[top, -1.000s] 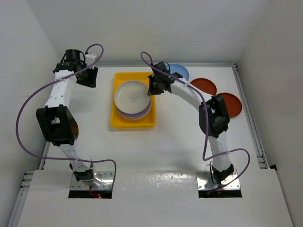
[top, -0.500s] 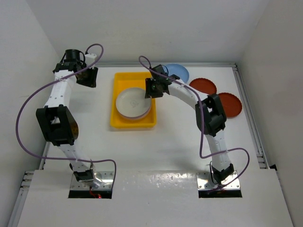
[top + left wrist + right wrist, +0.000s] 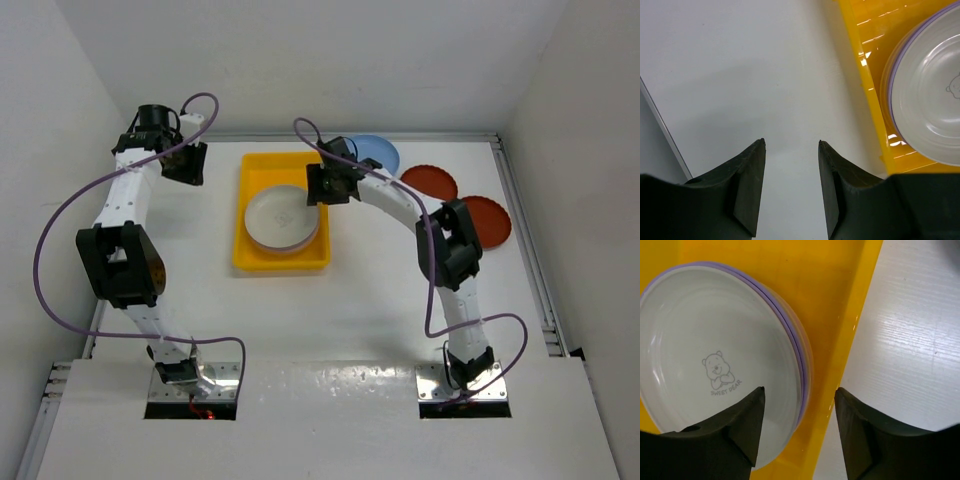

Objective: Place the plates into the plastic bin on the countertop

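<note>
A stack of plates (image 3: 283, 217) lies in the yellow plastic bin (image 3: 252, 262); the top one is cream with a bear print (image 3: 710, 365), over a lavender one (image 3: 799, 360). My right gripper (image 3: 318, 186) (image 3: 800, 390) hovers open over the stack's right edge and the bin's right wall (image 3: 850, 350), holding nothing. A light blue plate (image 3: 380, 150) and two dark red plates (image 3: 432, 183) (image 3: 490, 220) rest on the countertop (image 3: 380, 290) to the right. My left gripper (image 3: 185, 165) (image 3: 791, 144) is open and empty over bare countertop left of the bin (image 3: 865, 65).
White walls enclose the countertop at the back, left and right. A raised rail (image 3: 525, 250) runs along the right side. Both arm bases sit at the near edge, with purple cables looping off each arm.
The right gripper opened and let go of the cream plate, which dropped flat onto the stack in the bin. The left arm stayed still.
</note>
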